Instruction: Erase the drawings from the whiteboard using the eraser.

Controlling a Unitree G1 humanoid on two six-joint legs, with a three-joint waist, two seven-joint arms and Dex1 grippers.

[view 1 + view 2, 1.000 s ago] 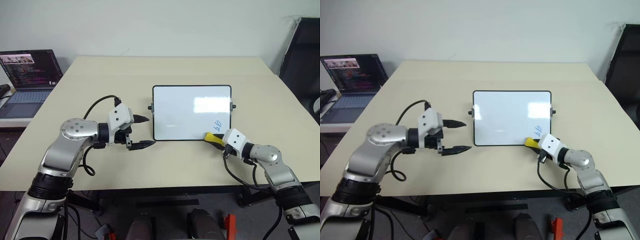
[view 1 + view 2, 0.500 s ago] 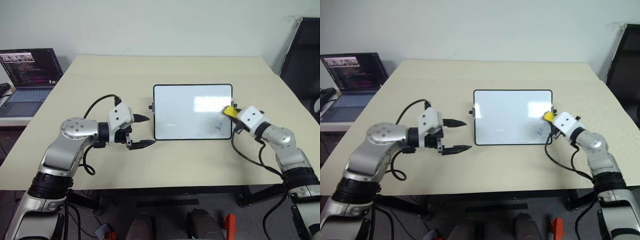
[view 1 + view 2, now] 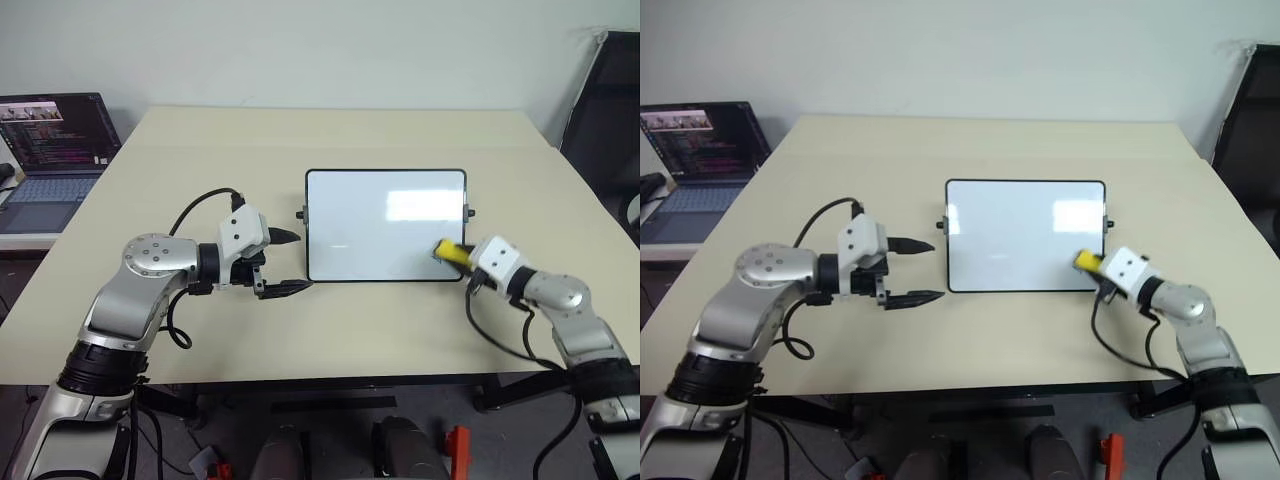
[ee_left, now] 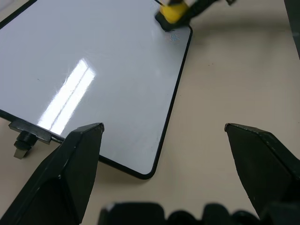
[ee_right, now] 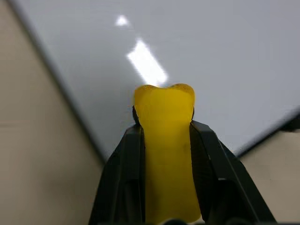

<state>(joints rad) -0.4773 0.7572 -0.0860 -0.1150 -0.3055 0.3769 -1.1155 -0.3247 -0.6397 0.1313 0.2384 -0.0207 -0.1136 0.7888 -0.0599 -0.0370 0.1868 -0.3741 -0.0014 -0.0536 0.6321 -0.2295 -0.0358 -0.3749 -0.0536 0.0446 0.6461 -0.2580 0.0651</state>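
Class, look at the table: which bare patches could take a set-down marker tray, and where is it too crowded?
Free: the beige table strip between its far edge and the small dark-framed white whiteboard, and the near strip in front of the board. Crowded: left of the board, where the open left pincer hovers, and the board's right near corner, where the right pincer clamps the yellow block eraser.

Silver-grey arms with screw-studded round joints, white wrist blocks, looping black cables, and pointed black fingers [image 3: 285, 289].
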